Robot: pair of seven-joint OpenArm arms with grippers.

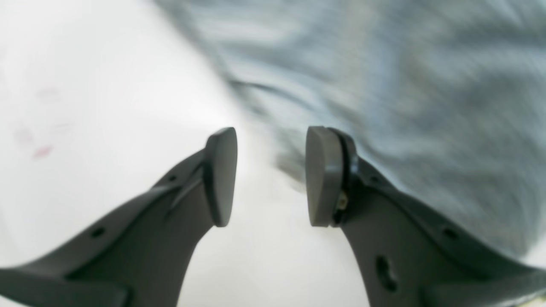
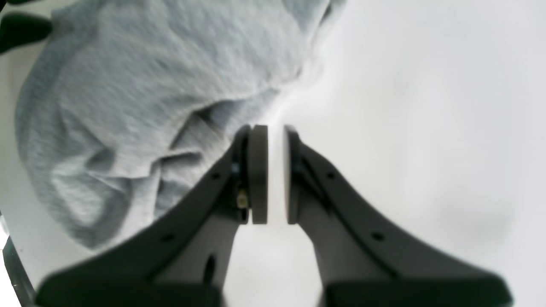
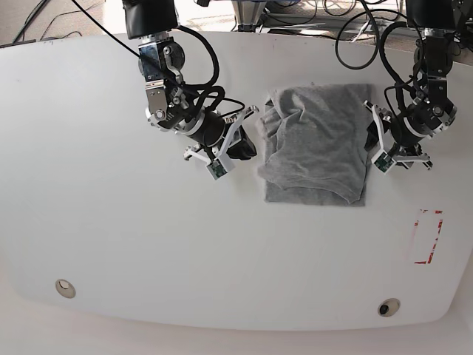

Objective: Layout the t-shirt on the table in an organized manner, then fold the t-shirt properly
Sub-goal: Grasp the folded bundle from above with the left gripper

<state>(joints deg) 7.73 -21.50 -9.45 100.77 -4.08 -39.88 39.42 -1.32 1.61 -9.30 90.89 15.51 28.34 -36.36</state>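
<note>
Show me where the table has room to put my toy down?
The table is bare across its whole near half, between the two round grommets and below the t-shirt. The far-left side beyond the right gripper is bare too. It is crowded in the middle: both arms flank the shirt, the left gripper at its edge, near the red dashed mark.

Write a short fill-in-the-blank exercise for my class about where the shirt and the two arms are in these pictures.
1. The t-shirt lies on the white ____.
2. The left gripper has its fingers ____, holding nothing.
3. The right gripper sits beside the shirt, gripping ____.
4. The red dashed mark is ____ by the shirt.

Missing words: table; open; nothing; not covered
</note>
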